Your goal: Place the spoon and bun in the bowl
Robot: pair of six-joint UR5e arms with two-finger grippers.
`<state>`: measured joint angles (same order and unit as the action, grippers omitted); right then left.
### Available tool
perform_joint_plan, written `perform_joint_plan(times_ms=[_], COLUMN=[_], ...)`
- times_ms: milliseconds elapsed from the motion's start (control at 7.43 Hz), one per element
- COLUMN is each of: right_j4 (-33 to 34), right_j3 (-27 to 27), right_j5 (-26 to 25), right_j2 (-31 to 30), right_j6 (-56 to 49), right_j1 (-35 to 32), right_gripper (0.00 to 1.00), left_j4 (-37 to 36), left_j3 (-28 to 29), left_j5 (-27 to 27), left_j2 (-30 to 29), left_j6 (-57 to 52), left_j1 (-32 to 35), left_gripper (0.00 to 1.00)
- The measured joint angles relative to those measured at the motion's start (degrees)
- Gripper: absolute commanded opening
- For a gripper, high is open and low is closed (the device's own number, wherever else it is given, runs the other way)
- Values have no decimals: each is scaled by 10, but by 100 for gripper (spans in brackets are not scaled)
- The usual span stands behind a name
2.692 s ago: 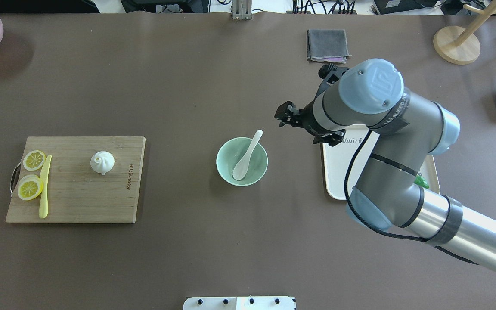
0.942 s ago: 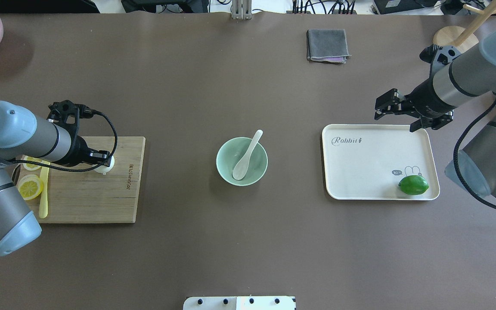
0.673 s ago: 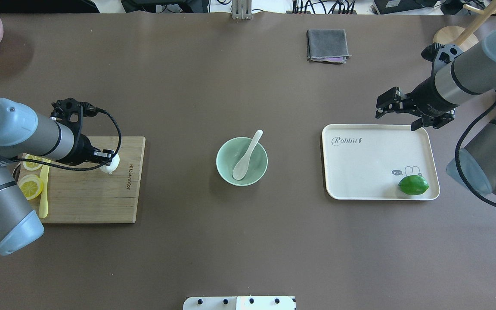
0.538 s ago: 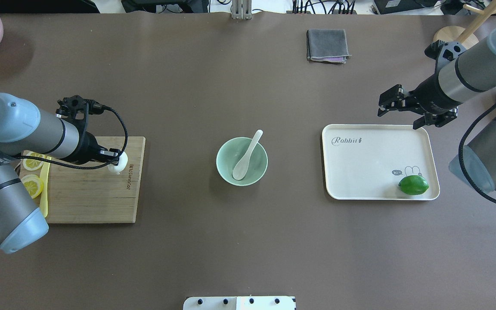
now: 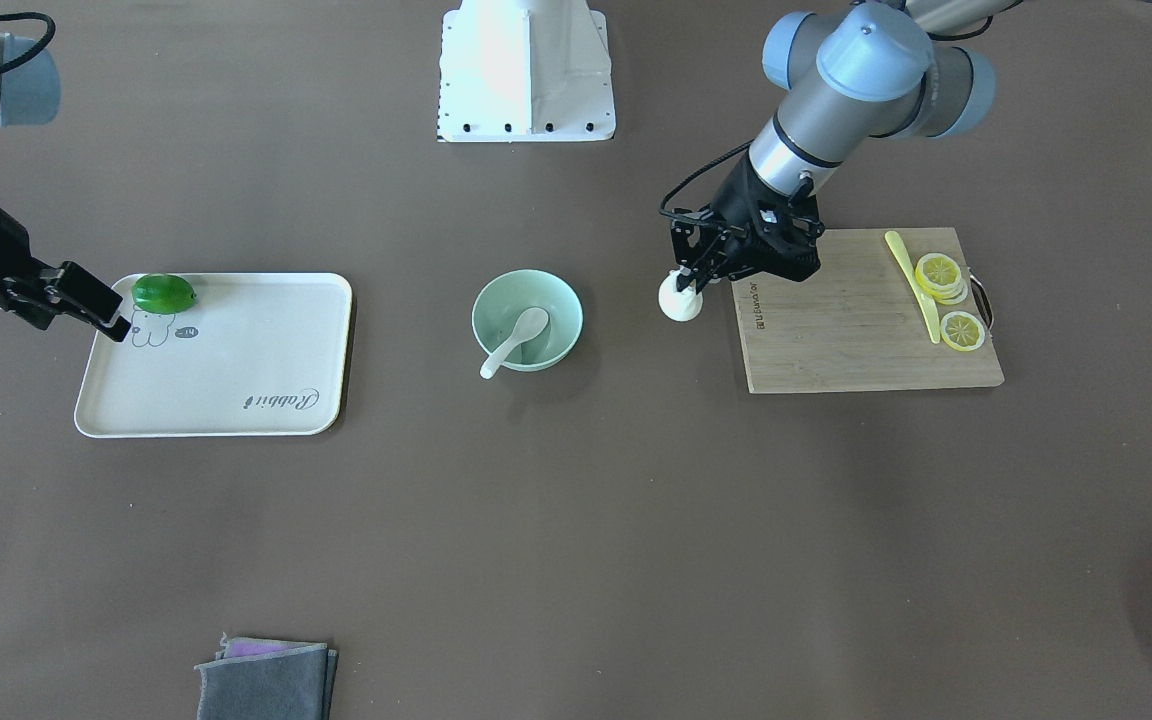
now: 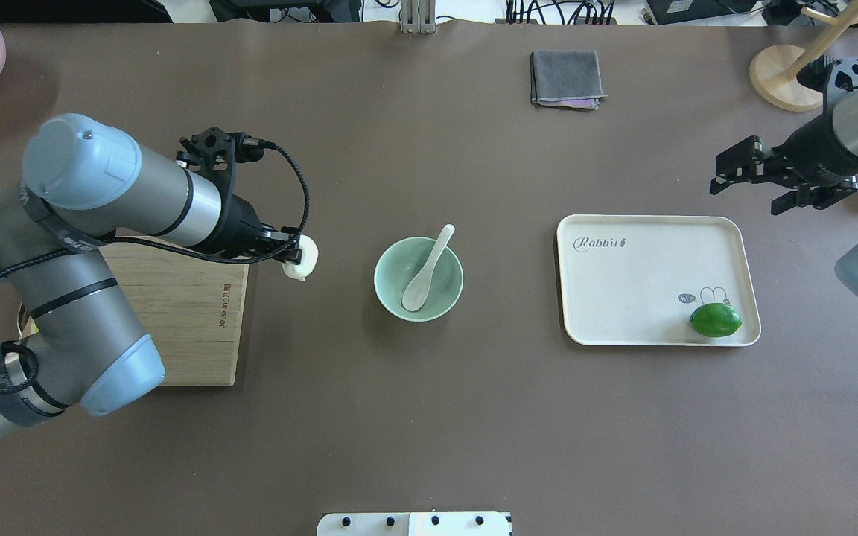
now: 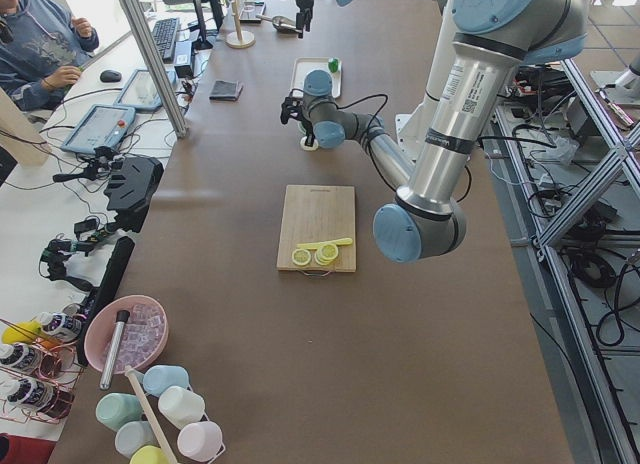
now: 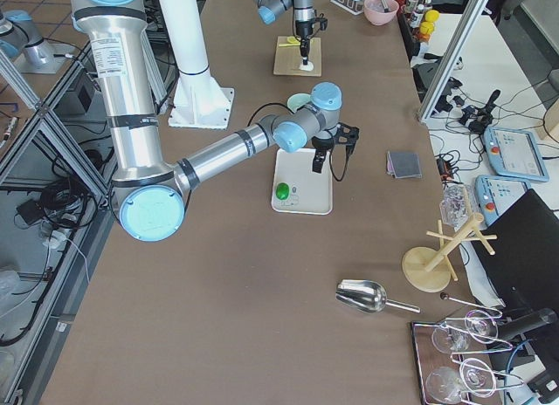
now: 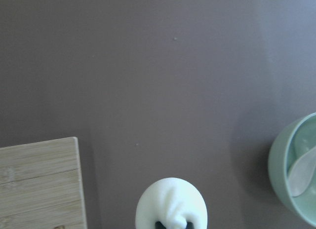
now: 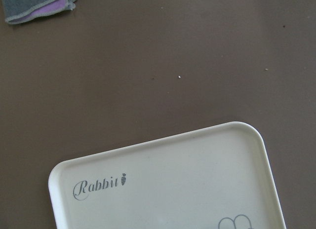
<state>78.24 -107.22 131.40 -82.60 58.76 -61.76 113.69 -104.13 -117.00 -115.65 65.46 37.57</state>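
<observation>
Now my left claw (image 6: 295,257) grips the bun (image 6: 308,251) above the table (image 6: 429,417), just off the cutting board (image 6: 191,327). The bowl (image 6: 384,260), with the spoon (image 6: 424,272) inside, lies between my arms, nearer the left one. My right claw (image 6: 743,198) hangs open and empty.

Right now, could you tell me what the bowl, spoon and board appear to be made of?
The bowl looks like glazed ceramic, smooth and shiny, though possibly plastic. The spoon: glossy cream-white, ceramic or plastic. The board: matte bamboo or wood, visible grain strips.
</observation>
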Motion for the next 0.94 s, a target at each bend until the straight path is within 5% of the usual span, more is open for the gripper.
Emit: perform_joint_plan(times_ms=[269, 404, 538, 942], right_j4=[-1, -1, -2, -3], right_j3=[1, 1, 1, 2], right_j5=[10, 11, 11, 11], right_j2=[-24, -30, -32, -33], right_j6=[-44, -52, -55, -56], right_j1=[-24, -28, -30, -32], right_gripper=[100, 100, 100, 100], left_j4=[0, 1, 2, 4], left_j3=[40, 63, 83, 97], left_j5=[27, 53, 71, 99], left_j2=[-70, -99, -118, -124], left_j6=[36, 41, 42, 40], left_j1=[-33, -52, -62, -74], left_gripper=[0, 60, 98, 98])
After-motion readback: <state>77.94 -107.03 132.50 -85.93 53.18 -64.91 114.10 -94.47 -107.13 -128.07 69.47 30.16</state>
